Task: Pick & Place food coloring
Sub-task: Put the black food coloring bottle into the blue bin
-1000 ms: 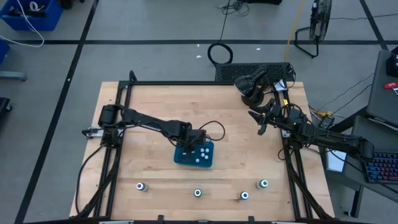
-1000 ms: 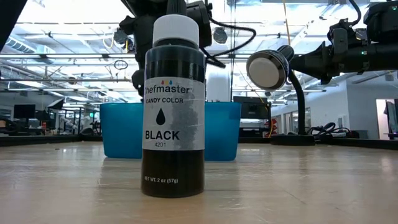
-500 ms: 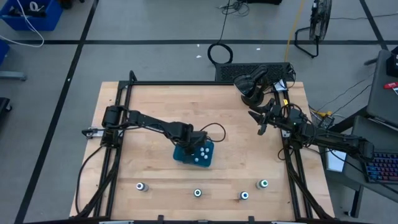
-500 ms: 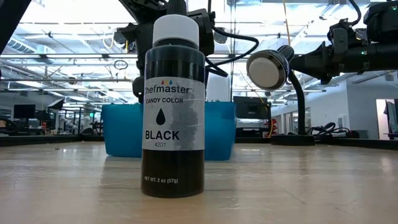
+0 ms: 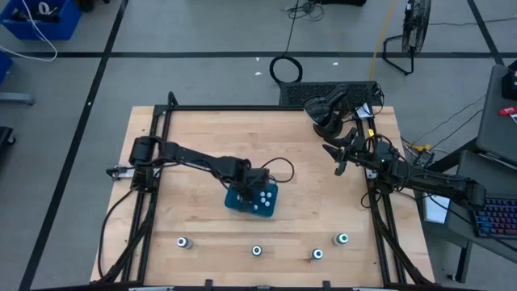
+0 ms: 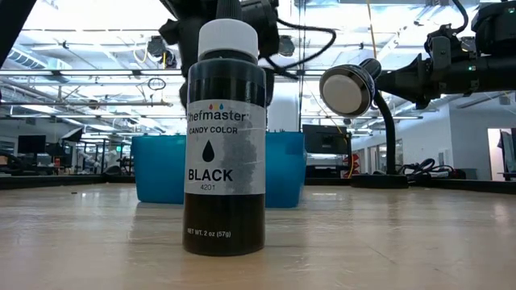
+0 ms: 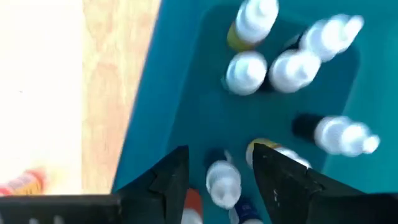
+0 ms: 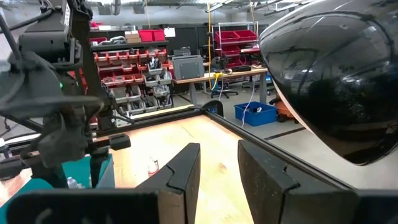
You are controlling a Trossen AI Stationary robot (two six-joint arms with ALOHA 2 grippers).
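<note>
Left hand (image 7: 217, 171) hangs over the teal tray (image 5: 240, 204) near the middle of the counter (image 5: 202, 145), fingers parted. A white-capped food coloring bottle (image 7: 222, 182) stands in the gap between the fingers; cannot tell whether either finger touches it. It looks loose rather than gripped.

Tray contents, left wrist view: several small white-capped bottles standing or leaning, four clustered at the far end (image 7: 246, 72), one dark-bodied bottle standing upright.

Four larger dark bottles with green-white tops stand apart in a row along the counter's near edge (image 5: 257, 250). In the low view, one of them, labelled BLACK (image 6: 223, 137), stands upright close to the camera, with the tray behind it.

Right hand (image 5: 339, 166) waits above the counter's far right part, beside a black desk lamp (image 5: 325, 117). Its fingers (image 8: 183, 168) stand slightly apart, nothing between them.
</note>
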